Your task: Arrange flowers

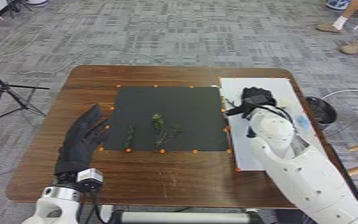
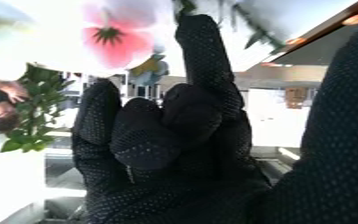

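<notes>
Brown bench (image 1: 175,180), one; pink flower (image 2: 120,46), one, near the fingertips of the right hand (image 2: 147,149); likely light, soft, easily bruised, best pinched by the stem; green sprigs (image 1: 158,121), apparently three, on the dark mat (image 1: 189,107) between the hands; likely springy; right hand mostly closed, thumb well apart, no hold seen; left hand (image 1: 79,132) extended, fingers straight, apparently empty.
</notes>
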Tool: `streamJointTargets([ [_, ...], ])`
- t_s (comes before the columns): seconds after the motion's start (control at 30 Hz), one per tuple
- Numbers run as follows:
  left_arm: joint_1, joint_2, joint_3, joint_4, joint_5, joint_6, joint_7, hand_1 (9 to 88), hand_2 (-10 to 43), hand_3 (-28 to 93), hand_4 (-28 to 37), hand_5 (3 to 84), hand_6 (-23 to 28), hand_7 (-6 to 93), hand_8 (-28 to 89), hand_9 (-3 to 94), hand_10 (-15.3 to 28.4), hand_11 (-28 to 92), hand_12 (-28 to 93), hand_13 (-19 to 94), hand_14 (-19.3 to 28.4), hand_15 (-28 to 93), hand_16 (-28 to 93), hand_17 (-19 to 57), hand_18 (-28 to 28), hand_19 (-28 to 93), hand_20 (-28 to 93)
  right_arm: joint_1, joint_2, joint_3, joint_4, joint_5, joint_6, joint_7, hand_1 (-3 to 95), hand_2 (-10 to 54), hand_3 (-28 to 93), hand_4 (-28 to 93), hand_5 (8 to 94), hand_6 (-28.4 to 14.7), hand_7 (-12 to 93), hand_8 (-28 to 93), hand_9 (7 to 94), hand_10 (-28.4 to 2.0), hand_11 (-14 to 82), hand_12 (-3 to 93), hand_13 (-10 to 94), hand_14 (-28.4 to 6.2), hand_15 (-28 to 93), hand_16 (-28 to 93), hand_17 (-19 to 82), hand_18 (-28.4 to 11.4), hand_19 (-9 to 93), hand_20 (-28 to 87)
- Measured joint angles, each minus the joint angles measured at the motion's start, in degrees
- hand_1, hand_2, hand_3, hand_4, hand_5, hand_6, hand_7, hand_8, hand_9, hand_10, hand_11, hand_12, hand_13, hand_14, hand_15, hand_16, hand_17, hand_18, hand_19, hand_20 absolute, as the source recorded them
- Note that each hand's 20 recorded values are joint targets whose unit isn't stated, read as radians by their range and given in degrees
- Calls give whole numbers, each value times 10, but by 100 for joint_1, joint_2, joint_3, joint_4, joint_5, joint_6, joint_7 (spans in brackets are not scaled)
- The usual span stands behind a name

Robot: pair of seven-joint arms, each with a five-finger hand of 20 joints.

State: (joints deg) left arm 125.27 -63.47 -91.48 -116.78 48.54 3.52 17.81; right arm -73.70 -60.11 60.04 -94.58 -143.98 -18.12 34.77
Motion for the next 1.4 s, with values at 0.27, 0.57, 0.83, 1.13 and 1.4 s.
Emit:
streamJointTargets([
  [0.27, 2, 0, 0, 0, 0, -14, 0, 246, -74, 627, -283, 243, 17, 203, -103, 209, 94, 116, 213, 187, 127, 172, 78, -128, 213, 422, 91, 161, 184, -13, 176, 5, 79, -53, 476, -82, 11, -115, 712, -25, 345, -94, 726, -108, 622, 551, 677, -117, 820, 432, 305, -218, 847, 365],
  [0.57, 1, -15, 2, 5, -1, -13, -9, 246, -75, 626, -283, 243, 17, 204, -104, 209, 94, 117, 213, 187, 128, 172, 77, -128, 213, 422, 91, 50, 212, 284, 359, 167, -85, -630, 507, -65, -131, -71, 658, -33, 305, -100, 662, -126, 622, 547, 609, -132, 823, 433, 249, -208, 794, 392],
  [0.83, -6, -30, 18, 12, -1, -10, -12, 245, -75, 629, -283, 244, 18, 205, -104, 209, 94, 116, 212, 187, 128, 173, 77, -128, 213, 423, 91, 49, 228, 415, 303, 82, -460, -1147, 473, -94, 475, -267, 663, -12, 350, -124, 663, -111, 638, 521, 608, -117, 824, 406, 249, -201, 777, 402],
  [1.13, -28, -30, 26, 20, -3, -10, -6, 245, -73, 627, -283, 244, 17, 204, -104, 209, 95, 116, 212, 187, 128, 173, 76, -128, 213, 423, 91, 120, 242, -58, 264, -417, -260, -1393, 501, -95, 689, -283, 826, 22, 372, 148, 824, -66, 676, 602, 742, -93, 866, 465, 321, -190, 817, 400],
  [1.4, -29, -30, 25, 21, -5, -8, -2, 245, -72, 629, -283, 244, 18, 204, -104, 209, 95, 118, 212, 187, 128, 173, 76, -127, 213, 423, 91, -81, 274, -107, -35, 85, -281, -1372, 435, -95, 850, -227, 776, -1, 465, 263, 825, -64, 700, 632, 756, -87, 879, 459, 335, -197, 833, 401],
])
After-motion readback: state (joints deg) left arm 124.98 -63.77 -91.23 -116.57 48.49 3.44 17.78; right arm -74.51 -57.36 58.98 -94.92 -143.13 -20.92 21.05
